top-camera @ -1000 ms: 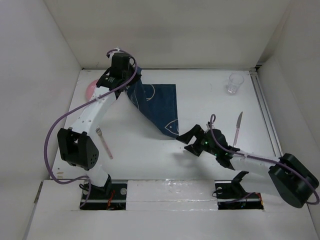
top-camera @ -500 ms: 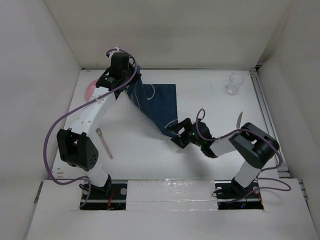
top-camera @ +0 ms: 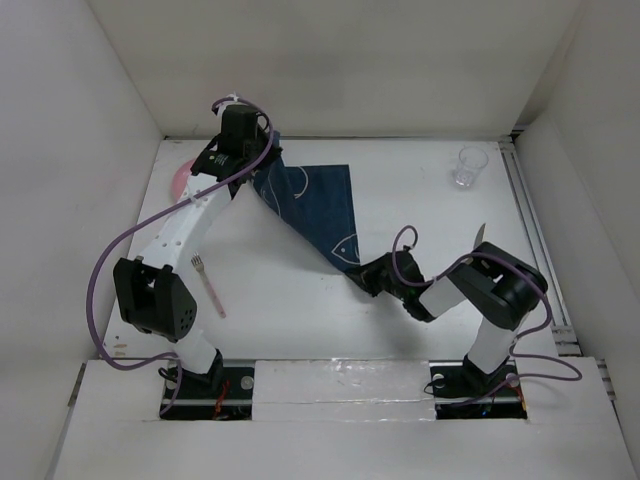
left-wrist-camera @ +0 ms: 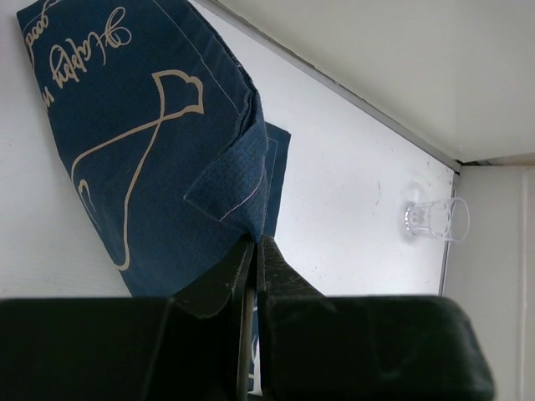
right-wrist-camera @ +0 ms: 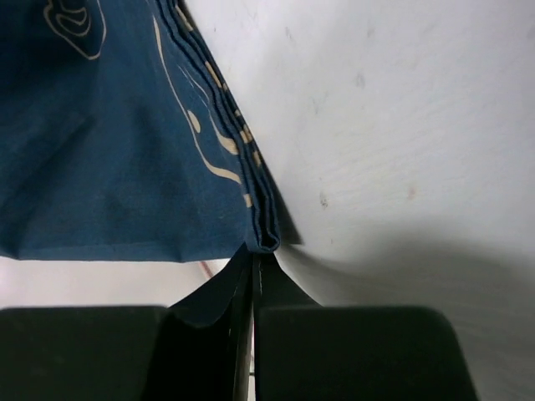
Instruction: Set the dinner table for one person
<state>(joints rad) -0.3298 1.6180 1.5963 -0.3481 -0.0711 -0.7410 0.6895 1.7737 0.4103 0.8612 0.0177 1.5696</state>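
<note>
A dark-blue placemat (top-camera: 318,205) with pale fish outlines is stretched slantwise over the white dinner table (top-camera: 420,210). My left gripper (top-camera: 267,160) is shut on its far-left corner, which the left wrist view shows folded between the jaws (left-wrist-camera: 254,241). At the mat's near-right corner my right gripper (top-camera: 359,272) is shut too. In the right wrist view the folded edge of the placemat (right-wrist-camera: 109,150) sits pinched at the fingertips (right-wrist-camera: 256,251).
A clear glass (top-camera: 468,167) stands at the back right, also seen as the glass (left-wrist-camera: 435,220) from the left wrist. A knife (top-camera: 480,236) lies partly behind the right arm. A pink-handled fork (top-camera: 208,284) lies near left. A pink plate (top-camera: 180,178) sits behind the left arm.
The right gripper moved left to the placemat's near corner and shut on it, with its arm folding in. The left arm and its grip stayed as they were.
</note>
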